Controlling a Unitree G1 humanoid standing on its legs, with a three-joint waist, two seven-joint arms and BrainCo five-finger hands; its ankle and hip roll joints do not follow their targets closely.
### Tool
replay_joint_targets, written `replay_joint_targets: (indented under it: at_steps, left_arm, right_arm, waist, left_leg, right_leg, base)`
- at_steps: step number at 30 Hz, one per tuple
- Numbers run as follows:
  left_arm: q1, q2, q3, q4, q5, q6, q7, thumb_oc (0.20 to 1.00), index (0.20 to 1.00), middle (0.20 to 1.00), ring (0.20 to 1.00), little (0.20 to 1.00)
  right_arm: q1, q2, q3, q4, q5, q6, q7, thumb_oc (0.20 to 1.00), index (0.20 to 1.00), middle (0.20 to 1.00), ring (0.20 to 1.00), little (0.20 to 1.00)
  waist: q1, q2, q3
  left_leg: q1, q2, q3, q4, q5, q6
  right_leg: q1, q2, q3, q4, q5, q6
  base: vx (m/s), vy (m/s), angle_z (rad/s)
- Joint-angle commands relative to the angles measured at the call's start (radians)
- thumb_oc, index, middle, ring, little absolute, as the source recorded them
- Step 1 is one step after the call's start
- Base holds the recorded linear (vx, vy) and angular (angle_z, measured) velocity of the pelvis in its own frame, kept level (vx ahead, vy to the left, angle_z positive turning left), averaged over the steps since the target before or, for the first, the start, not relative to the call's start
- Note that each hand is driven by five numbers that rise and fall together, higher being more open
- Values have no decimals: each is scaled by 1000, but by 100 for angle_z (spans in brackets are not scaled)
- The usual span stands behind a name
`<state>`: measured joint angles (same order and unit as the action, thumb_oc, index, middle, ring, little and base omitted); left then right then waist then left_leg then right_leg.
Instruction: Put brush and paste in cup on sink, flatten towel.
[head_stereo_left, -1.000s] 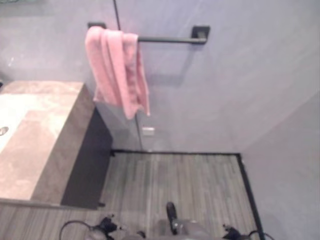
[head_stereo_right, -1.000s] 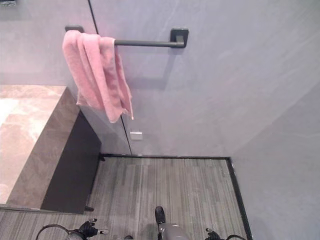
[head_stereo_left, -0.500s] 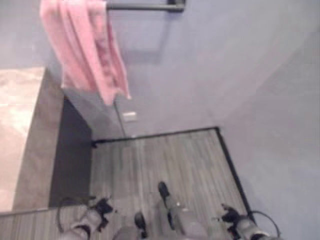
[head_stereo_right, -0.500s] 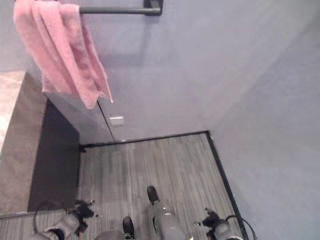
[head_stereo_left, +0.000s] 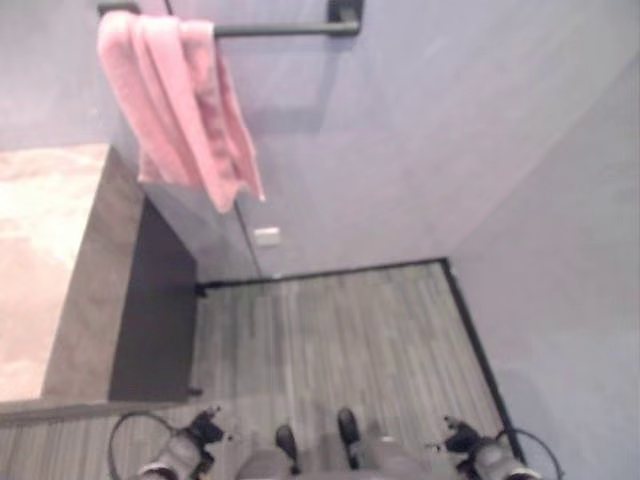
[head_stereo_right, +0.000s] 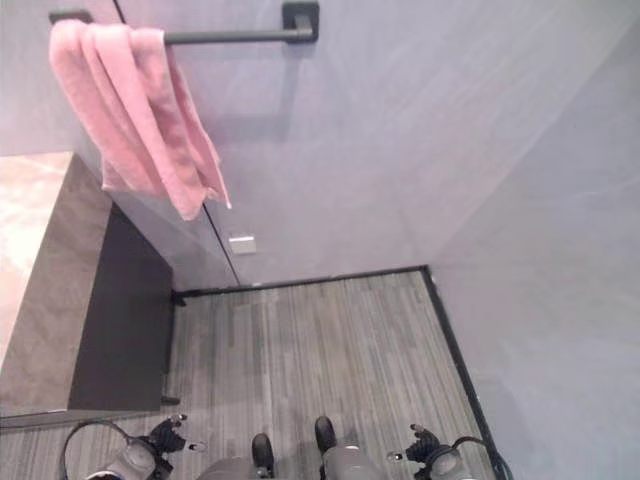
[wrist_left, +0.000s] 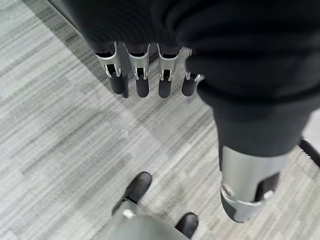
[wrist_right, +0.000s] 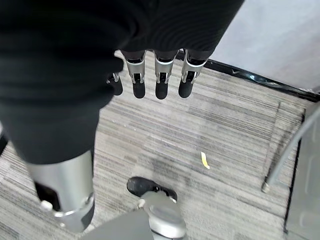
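Camera shifted, nothing moved; towel (head_stereo_right: 135, 110) bunched on bar (head_stereo_right: 235, 36), hanging lengthwise down; left hand (wrist_left: 142, 75), right hand (wrist_right: 157, 75) fingers straight, empty.

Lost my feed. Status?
Both robot hands low, open, empty: left, right. Pink towel bunched on rail, unflattened. Nothing blocking.

A bathroom: at eleven o'clock a pink towel (head_stereo_right: 135, 115) hangs bunched on a dark wall-mounted rail (head_stereo_right: 235, 36) against plain grey walls (head_stereo_right: 420, 150). At nine o'clock runs a stone-look vanity counter (head_stereo_left: 50, 260) with a dark cabinet front (head_stereo_right: 125, 320) beneath. Grey striped plank flooring (head_stereo_right: 320, 350) lies at six o'clock.
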<state>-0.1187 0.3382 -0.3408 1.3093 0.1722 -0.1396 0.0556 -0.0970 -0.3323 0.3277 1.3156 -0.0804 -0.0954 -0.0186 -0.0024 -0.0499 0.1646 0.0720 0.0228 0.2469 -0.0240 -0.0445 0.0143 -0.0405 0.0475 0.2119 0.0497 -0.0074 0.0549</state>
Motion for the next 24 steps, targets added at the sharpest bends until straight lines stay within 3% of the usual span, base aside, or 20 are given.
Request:
replay_joint_targets:
  at_steps: [1, 12, 15, 17, 18, 20, 24]
  left_arm:
    - [-15, -3, 16, 18, -33, -1, 14, 1000, 1000, 1000, 1000, 1000]
    - [-30, -7, 14, 6, -54, -1, 31, 1000, 1000, 1000, 1000, 1000]
    - [-53, 11, -20, 11, -7, -3, 26, 1000, 1000, 1000, 1000, 1000]
    - [-69, 25, -27, 8, 3, -1, 29, 1000, 1000, 1000, 1000, 1000]
    - [-77, 33, -24, 10, 2, 0, 31, 1000, 1000, 1000, 1000, 1000]
    - [-85, 39, -15, 8, -6, 1, 36, 1000, 1000, 1000, 1000, 1000]
    - [-67, 31, -6, 3, -21, -4, 41, 1000, 1000, 1000, 1000, 1000]
  right_arm:
    - [25, -18, 48, 11, -23, -7, -10, 1000, 1000, 1000, 1000, 1000]
    - [36, -10, 60, 5, -26, -10, -16, 1000, 1000, 1000, 1000, 1000]
    - [50, -37, 47, 5, -40, -13, -18, 1000, 1000, 1000, 1000, 1000]
    - [62, -56, 29, 3, -39, -11, -23, 1000, 1000, 1000, 1000, 1000]
    - [69, -65, 12, 7, -34, -9, -28, 1000, 1000, 1000, 1000, 1000]
    - [77, -79, -6, 15, -32, -4, -33, 1000, 1000, 1000, 1000, 1000]
    - [99, -67, -14, 39, -28, -1, -38, 1000, 1000, 1000, 1000, 1000]
  waist:
    - [2, -3, -30]
    - [-3, 1, -17]
    - [-33, -19, 13]
    - [-54, -13, 20]
    - [-60, -8, 20]
    - [-53, -7, 25]
    - [-36, 1, 28]
  left_leg:
    - [-51, -28, -72, 59, -20, -8]
    - [-66, 3, -109, 70, 6, -38]
    - [-151, 21, -67, 228, -19, -69]
    - [-184, 53, -24, 202, 6, -71]
    - [-220, 65, -13, 172, 44, -73]
    - [-305, 72, -39, 128, 97, -73]
    - [-350, 75, -47, 6, 145, -75]
  right_leg:
    - [-36, 44, 27, 101, -64, 42]
    - [-36, 55, -25, 152, -110, 18]
    - [-33, 29, -46, 177, -126, 12]
    - [-35, 20, -67, 185, -136, 15]
    - [-31, 18, -75, 178, -136, 17]
    - [-19, 17, -73, 162, -134, 20]
    - [49, 12, -40, 120, -163, 18]
  base:
    - [13, -99, 13]
    - [1, -101, 13]
    - [8, -80, 28]
    - [30, 28, 65]
    - [78, 51, 51]
    - [140, 67, 37]
    - [256, 123, 32]
